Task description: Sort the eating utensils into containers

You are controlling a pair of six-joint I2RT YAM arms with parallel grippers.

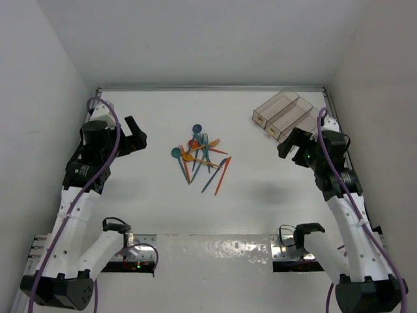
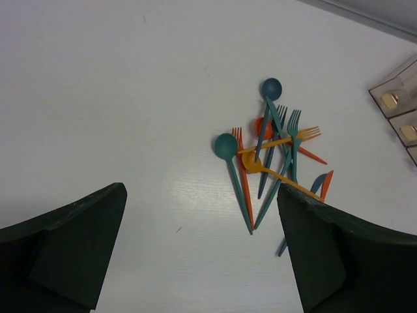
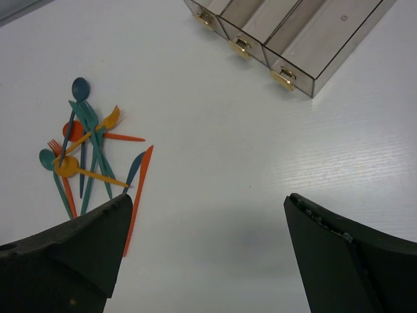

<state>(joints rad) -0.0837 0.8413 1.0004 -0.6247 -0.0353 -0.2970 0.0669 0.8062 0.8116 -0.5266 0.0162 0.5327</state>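
Utensils [image 1: 201,158] lie in one loose, crossed heap at the middle of the overhead view, on the white bench [image 1: 260,208], well apart from the tray of bins.

In the left wrist view the heap sits right of centre. A teal spoon [image 2: 226,147] is at its left edge, handle running down the frame. A dark blue spoon [image 2: 271,88] is at the top, and an orange-red spoon [image 2: 262,126] just below it is partly crossed by handles. A yellow fork [image 2: 309,134] lies across the pile with its tines to the right, and a yellow spoon [image 2: 252,163] is near the middle. In the right wrist view a red knife [image 3: 138,195] and a blue knife [image 3: 135,168] lie close together at the heap's right edge.

The containers [image 1: 283,114], three narrow bins joined side by side, stand angled at the upper right of the overhead view. Each near end wall carries a small yellowish tab [image 3: 284,77].

The left hand [image 1: 138,137] hovers left of the heap, its jaws spread wide with nothing between them. The right hand [image 1: 291,142] hangs just below the bins in the overhead view, likewise wide apart and empty.
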